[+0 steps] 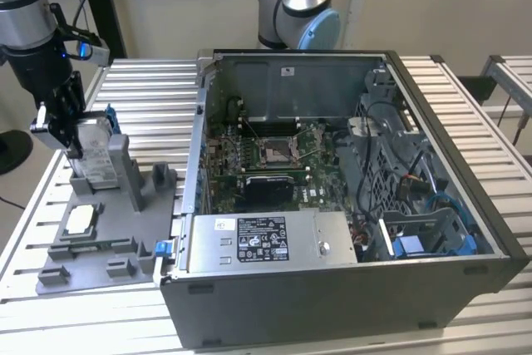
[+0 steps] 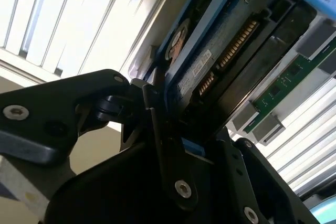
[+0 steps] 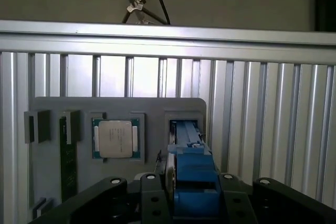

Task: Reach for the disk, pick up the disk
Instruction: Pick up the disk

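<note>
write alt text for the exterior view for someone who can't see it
The arm's gripper grips the top of the disk, which stands on edge in a grey holder at the exterior view's left. An open computer case sits beside it on the slatted table.

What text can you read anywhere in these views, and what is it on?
White label on the silver-grey metal hard drive with blue rails: too small to read.
Black label on the grey metal box: too small.
Sticker on the drive's edge: blurred.
No text is legible.
</note>
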`<state>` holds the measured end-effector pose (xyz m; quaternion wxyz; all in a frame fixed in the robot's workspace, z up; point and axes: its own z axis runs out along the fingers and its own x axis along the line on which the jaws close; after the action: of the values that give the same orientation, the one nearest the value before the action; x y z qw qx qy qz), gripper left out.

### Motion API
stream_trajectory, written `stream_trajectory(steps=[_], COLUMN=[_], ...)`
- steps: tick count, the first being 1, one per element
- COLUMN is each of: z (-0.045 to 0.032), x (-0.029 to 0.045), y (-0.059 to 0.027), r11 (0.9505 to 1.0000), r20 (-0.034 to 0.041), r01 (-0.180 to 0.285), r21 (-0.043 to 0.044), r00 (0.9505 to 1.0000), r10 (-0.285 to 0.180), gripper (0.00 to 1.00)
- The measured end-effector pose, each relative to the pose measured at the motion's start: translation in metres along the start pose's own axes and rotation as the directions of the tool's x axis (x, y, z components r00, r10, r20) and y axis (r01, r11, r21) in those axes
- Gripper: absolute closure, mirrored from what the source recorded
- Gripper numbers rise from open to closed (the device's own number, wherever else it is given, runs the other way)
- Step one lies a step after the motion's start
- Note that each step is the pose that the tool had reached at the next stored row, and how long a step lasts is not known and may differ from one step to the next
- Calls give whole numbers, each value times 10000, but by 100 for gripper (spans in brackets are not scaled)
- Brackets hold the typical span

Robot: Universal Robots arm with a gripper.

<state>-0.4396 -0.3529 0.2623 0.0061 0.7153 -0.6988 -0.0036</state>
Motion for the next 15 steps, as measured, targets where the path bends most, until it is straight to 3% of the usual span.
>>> stream_trajectory(steps=[6,15], z=[-9,-198], x=[0,1], y=[0,3], r11=[10000,10000], r20=[2,0], r01=[0,-1], r21=[5,-1], r00=[10000,10000], r10=[0,1], gripper=[100,100])
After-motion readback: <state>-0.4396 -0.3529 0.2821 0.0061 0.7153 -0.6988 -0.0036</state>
